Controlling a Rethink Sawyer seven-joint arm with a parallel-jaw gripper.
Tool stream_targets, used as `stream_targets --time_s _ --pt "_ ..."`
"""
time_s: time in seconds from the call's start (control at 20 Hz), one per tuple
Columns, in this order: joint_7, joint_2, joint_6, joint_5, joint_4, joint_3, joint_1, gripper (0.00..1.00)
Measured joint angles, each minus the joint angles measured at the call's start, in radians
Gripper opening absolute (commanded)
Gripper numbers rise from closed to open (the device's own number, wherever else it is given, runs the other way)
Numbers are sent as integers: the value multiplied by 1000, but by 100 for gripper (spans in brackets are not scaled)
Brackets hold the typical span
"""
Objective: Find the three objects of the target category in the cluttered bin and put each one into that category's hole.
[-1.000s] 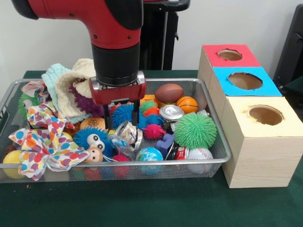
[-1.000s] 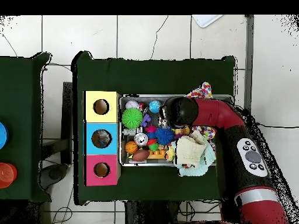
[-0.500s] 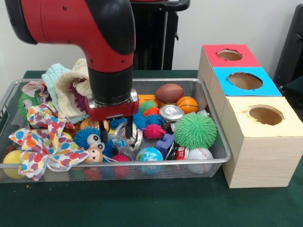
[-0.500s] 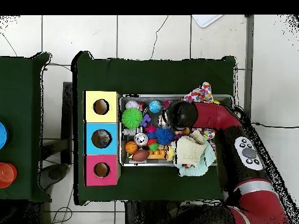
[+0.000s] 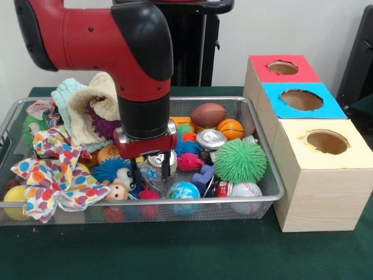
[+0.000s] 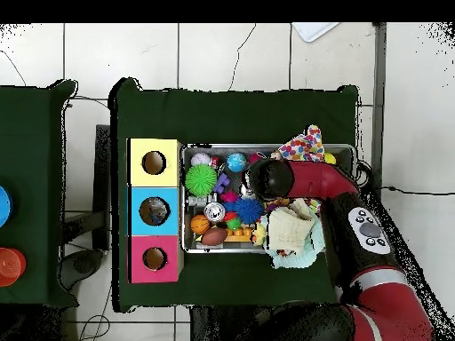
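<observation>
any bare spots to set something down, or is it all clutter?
Wire bin is packed edge to edge, and the claw is down among the toys. Bare green cloth runs along the bin's front edge, and more lies between the bin and the cloth's edges in the overhead view.

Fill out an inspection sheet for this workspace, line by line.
Surface: dark green cloth-covered table.
Job's things: silver wire-mesh bin crammed with toys; wooden box row with red-topped hole, blue-topped hole, yellow-topped hole.
Clutter: green spiky rubber ball, brown toy football, orange mini basketball, crushed silver can, white baseball, polka-dot fabric bow.
Grippers: red-and-black gripper down among the toys, open.
Cables: thin cables on the tiled floor.
Surroundings: white wall.
</observation>
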Motion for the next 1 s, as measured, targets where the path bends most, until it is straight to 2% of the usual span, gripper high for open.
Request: stream_targets --time_s 0.45,0.5,1.0 --pt "0 -65 0 6 91 19 13 100" --pt "0 -70 0 6 96 19 16 0" --pt "0 -94 0 1 102 19 38 0"
